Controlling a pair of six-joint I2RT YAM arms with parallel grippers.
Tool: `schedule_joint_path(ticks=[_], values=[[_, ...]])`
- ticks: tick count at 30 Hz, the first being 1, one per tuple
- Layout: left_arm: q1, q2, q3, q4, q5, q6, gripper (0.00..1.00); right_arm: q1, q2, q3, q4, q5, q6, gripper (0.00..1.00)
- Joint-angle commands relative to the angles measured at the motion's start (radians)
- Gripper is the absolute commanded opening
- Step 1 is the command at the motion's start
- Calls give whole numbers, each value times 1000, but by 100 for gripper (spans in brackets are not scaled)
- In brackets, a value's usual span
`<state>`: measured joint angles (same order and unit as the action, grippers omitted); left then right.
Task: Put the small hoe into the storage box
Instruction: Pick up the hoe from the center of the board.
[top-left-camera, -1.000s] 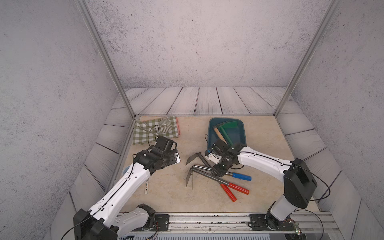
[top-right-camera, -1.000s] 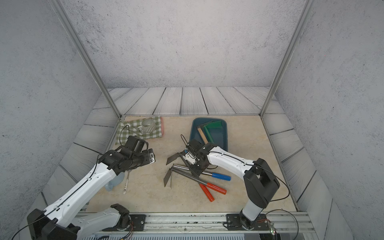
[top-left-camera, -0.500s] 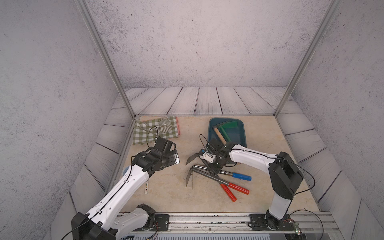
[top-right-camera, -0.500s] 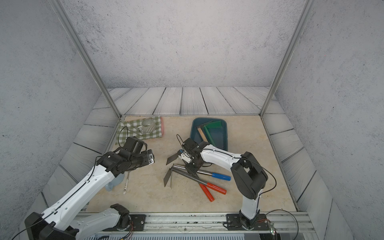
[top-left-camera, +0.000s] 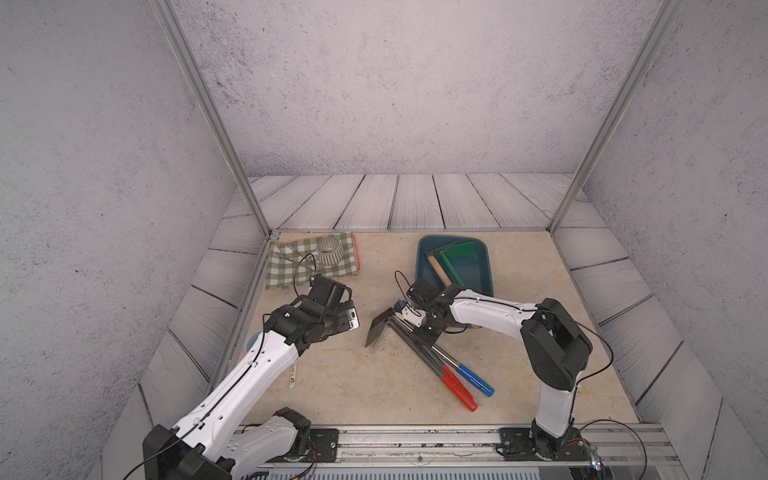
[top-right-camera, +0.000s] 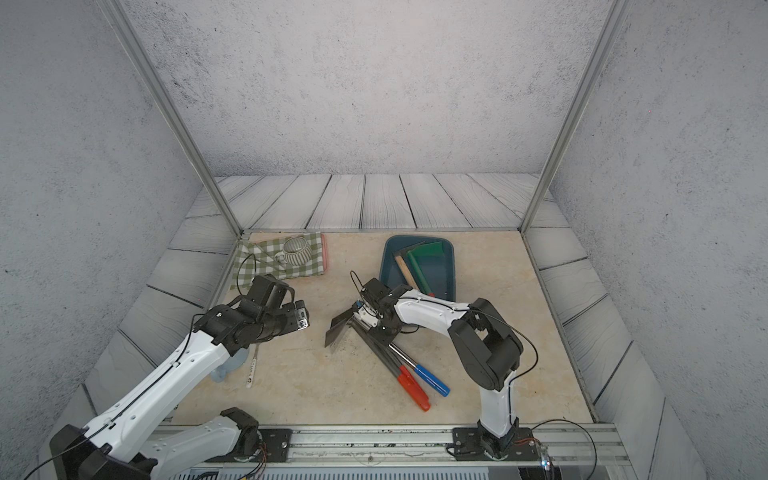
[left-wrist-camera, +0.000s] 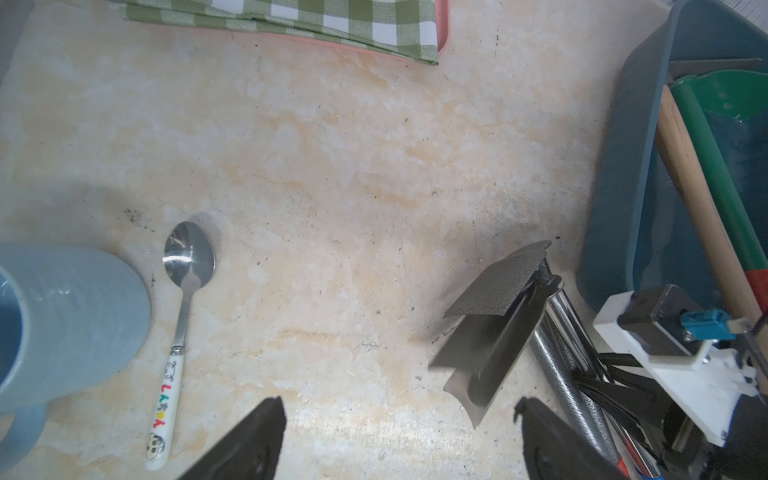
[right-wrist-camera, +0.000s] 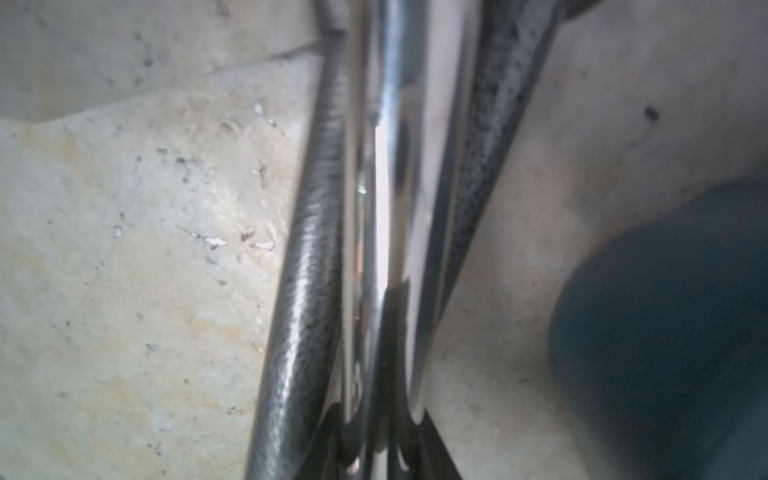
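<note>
Nearest, a red handle (top-left-camera: 457, 384) and a blue handle (top-left-camera: 476, 380), both plastic, lie on the mottled stone-look table (top-left-camera: 353, 386). The left gripper (left-wrist-camera: 399, 415) gapes empty. The right gripper (top-left-camera: 422, 332) straddles the small hoe (right-wrist-camera: 399, 208) by its smooth chrome shaft, wedged between rough dark shafts (right-wrist-camera: 303, 291); whether it has clamped, I cannot tell. Slick round metal may slip or drag its neighbours. Just behind sits the teal plastic storage box (top-left-camera: 418, 262)

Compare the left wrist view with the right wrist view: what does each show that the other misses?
Left wrist only: the spoon, blue mug, checked cloth, hoe blades and tools in the storage box. Right wrist only: no extra object, just a blurred close-up of the chrome shaft between two dark textured shafts. Both: those shafts, the beige tabletop and the storage box's teal wall.
</note>
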<state>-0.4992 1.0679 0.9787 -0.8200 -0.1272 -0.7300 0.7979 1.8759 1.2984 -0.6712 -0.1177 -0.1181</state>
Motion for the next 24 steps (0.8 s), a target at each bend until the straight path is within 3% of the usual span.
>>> schedule_joint_path(ticks=[1, 8, 18, 24], values=[[8, 3, -13, 5, -9, 17, 91, 0, -5, 16, -6, 1, 6, 17], [8, 23, -8, 20, 2, 13, 91, 1, -63, 33, -44, 22, 3, 15], [10, 47, 1, 40, 4, 19, 91, 0, -109, 61, -59, 57, -5, 0], [10, 64, 18, 52, 7, 39, 91, -1, -139, 93, -76, 77, -2, 0]])
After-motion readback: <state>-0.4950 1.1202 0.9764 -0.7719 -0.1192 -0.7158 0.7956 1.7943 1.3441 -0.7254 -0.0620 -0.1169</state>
